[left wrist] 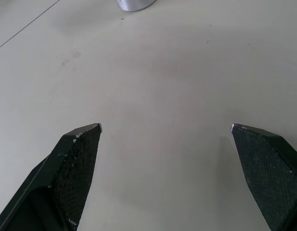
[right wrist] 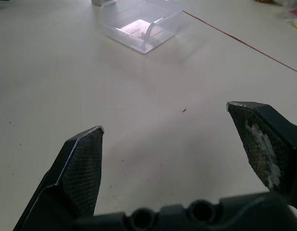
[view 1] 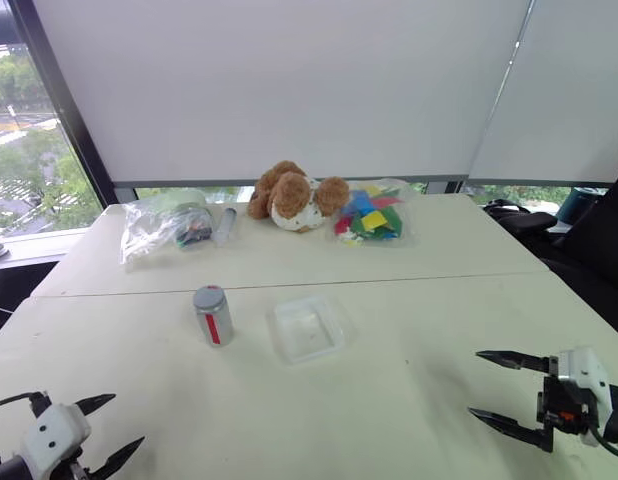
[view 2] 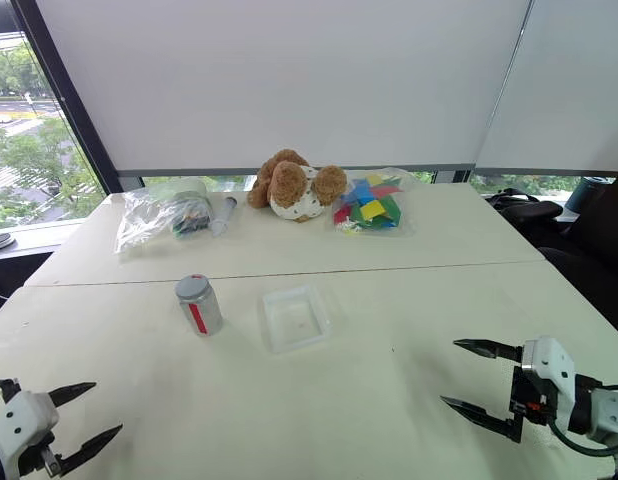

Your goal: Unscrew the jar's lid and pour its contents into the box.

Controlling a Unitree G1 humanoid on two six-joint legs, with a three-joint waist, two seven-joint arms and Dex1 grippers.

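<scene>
Nothing grasped yet. Left gripper [view 1: 97,430] and right gripper [view 1: 509,392] both hang low over the near table [view 1: 409,300] edge, jaws spread wide and empty, 1 on each side of the work area. Reads as a ready pose: arms flank the 2 task items so either can go in without crossing.

Jar [view 1: 213,316] stands upright mid-table, left of centre, red stripe facing the camera, grey lid [view 1: 208,297] on it, looks seated, unscrewing not started. Contents not visible, presumably inside. Clear box [view 1: 308,328] sits just beside the jar on its right, apart from it, open side up, looks empty. Short pour path, which is probably why they're paired like that.

Likely split: left gripper steadies the jar body, right takes the lid, since the jar is on the left arm's side.

Room:
- Bare tabletop between both grippers and the jar/box, no obstacles on approach.
- Table seam runs across just behind the jar and box.
- Clutter is all at the far edge, well apart: clear bag of dark items [view 1: 169,224], clear tube [view 1: 225,224], plush dog [view 1: 294,197], bag of coloured pieces [view 1: 372,215].
- Jar is narrow and upright, so a side knock could tip it towards the box.
</scene>
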